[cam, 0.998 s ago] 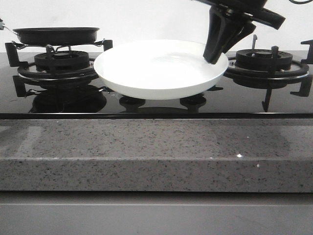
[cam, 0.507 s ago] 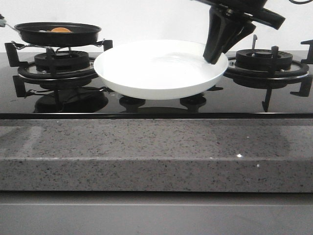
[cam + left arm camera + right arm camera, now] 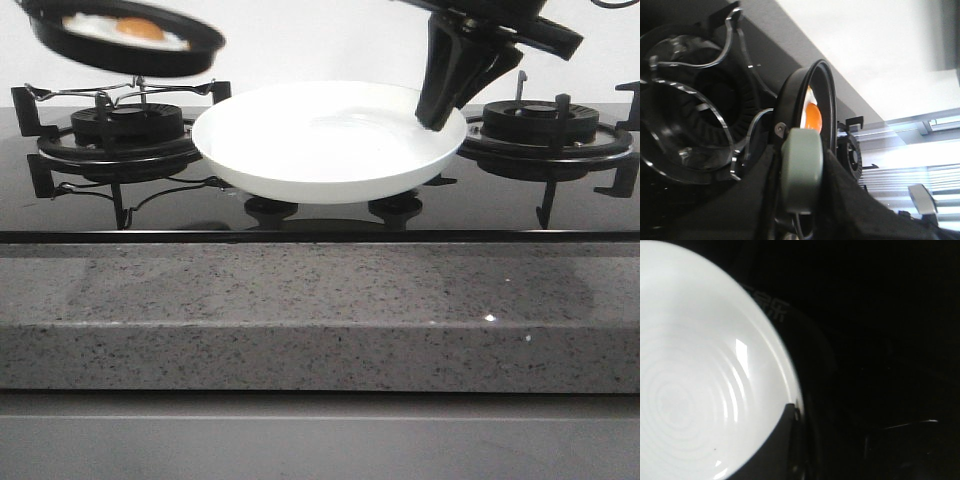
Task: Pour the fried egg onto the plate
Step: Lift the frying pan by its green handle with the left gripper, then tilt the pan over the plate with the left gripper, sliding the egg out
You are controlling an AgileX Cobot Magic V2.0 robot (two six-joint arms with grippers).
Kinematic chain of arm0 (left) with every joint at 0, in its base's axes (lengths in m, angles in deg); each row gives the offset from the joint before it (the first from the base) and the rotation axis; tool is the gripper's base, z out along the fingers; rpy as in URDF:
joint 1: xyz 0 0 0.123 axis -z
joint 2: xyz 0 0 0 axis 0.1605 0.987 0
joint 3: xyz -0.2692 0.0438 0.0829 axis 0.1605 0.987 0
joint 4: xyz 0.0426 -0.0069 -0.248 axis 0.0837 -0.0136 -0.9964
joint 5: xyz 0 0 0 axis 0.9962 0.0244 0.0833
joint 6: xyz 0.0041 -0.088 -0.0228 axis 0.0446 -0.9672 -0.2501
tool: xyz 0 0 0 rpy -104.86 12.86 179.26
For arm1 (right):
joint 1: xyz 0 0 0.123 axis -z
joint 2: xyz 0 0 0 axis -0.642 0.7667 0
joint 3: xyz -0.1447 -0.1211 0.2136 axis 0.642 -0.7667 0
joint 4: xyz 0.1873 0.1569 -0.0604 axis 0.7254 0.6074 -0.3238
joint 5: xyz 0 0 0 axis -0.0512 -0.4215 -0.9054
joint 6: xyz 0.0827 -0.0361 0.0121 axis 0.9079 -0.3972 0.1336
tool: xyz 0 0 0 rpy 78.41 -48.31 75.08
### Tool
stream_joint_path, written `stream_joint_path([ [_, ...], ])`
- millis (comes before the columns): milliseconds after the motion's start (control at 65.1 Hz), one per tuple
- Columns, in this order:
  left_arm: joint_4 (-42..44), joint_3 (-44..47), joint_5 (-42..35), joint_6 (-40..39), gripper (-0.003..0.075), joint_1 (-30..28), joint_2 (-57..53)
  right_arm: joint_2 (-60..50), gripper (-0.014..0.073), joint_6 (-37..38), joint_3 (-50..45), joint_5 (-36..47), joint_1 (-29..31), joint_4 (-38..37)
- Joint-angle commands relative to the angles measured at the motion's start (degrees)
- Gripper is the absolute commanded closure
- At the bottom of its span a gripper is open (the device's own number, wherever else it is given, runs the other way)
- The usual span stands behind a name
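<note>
The fried egg point(image 3: 125, 32), white with an orange yolk, lies in a small black frying pan point(image 3: 130, 55) that hangs tilted above the left burner. In the left wrist view my left gripper point(image 3: 801, 200) is shut on the pan's grey-green handle point(image 3: 801, 170), and the egg point(image 3: 812, 116) shows past the pan's rim. This gripper is outside the front view. The white plate point(image 3: 320, 140) sits over the middle of the cooktop, right of the pan. My right gripper point(image 3: 440, 115) is shut on the plate's right rim. One dark finger point(image 3: 775, 445) lies over the plate point(image 3: 700, 380).
The left burner grate point(image 3: 125, 125) stands under the pan, and a second burner point(image 3: 540, 125) stands right of the plate. Two knobs point(image 3: 270, 208) sit below the plate on the black glass. A speckled grey counter edge point(image 3: 320, 310) runs across the front.
The pan has risen off the left burner and tipped so that its inside and the egg now show. The plate and the right gripper have not moved.
</note>
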Motion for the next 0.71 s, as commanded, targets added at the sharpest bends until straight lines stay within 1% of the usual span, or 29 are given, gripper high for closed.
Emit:
stream_joint_path([
  [0,-6.1,-2.3,1.7,0.4,0.0739,0.3,-5.7,-2.7,0.0663,-0.5,1.2,1.8,0.1,1.1],
  [154,-4.3,-2.3,-0.9,3.4,0.0739,2.2,-10.2,-2.7,0.0663,-0.5,1.2,1.8,0.1,1.1],
  [276,2.4,-2.3,-5.6,3.4,0.0739,5.9,-13.6,-2.7,0.0663,-0.5,1.2,1.8,0.1,1.1],
  [384,9.2,-2.3,-10.7,3.4,0.074,10.7,-16.3,-2.7,0.0663,-0.5,1.2,1.8,0.1,1.1],
  [584,15.7,-2.3,-19.5,3.4,0.074,21.0,-19.4,-2.7,0.0663,-0.5,1.2,1.8,0.1,1.1],
  [691,21.5,-2.3,-24.6,3.4,0.0739,27.0,-20.2,-2.7,0.0663,-0.5,1.2,1.8,0.1,1.1],
])
